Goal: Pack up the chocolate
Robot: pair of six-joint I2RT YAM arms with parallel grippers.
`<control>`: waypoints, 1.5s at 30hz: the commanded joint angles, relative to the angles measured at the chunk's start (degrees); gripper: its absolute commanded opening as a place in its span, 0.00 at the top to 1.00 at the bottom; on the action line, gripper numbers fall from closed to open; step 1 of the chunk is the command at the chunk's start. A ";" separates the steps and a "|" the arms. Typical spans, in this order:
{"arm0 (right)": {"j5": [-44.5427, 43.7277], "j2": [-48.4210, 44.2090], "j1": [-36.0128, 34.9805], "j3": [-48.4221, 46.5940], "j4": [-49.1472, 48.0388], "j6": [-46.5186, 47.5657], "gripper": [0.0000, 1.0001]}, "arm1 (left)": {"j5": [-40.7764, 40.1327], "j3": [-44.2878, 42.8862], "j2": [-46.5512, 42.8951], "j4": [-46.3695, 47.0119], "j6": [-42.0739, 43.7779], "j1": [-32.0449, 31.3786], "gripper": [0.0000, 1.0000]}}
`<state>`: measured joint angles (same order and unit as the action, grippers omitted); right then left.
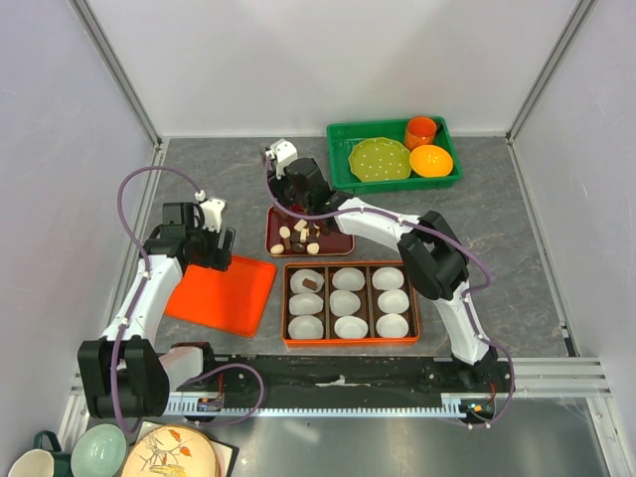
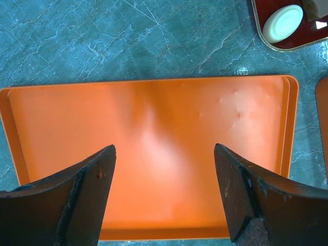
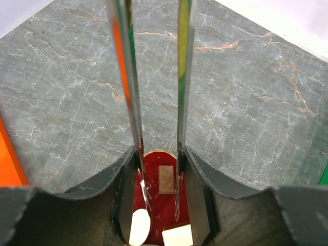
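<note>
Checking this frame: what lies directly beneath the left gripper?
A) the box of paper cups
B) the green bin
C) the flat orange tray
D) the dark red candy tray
C: the left wrist view shows the left gripper open, with only the bare orange tray below it.

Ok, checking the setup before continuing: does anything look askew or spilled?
Only the flat orange tray lies rotated against the squarely set cup box. No chocolate shows outside the dark red tray or the box; nothing looks damaged.
</note>
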<state>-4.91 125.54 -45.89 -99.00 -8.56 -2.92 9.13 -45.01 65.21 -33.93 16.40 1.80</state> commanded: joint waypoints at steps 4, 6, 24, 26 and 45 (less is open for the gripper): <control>-0.80 -5.12 -0.08 4.77 -6.29 0.02 0.56 | 0.46 -1.57 -1.75 -0.08 1.61 0.31 0.17; -1.59 -6.70 -0.25 6.09 -7.87 0.37 0.57 | 0.37 -1.48 -1.93 -0.08 1.44 0.31 0.17; -4.06 -10.40 -1.22 13.83 -15.17 1.60 0.51 | -1.83 -2.71 -2.72 -0.70 0.03 0.31 0.13; -4.06 -10.66 -1.22 15.06 -18.14 2.21 0.49 | -1.74 -2.97 -2.55 -0.70 -0.06 0.31 0.13; -1.51 -13.65 -2.36 24.03 -28.35 3.27 0.46 | 1.07 -9.82 1.40 -2.27 -1.90 -0.66 0.07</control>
<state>-8.27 113.97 -48.01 -75.35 -31.92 0.71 8.64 -50.63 64.66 -35.22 14.61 1.45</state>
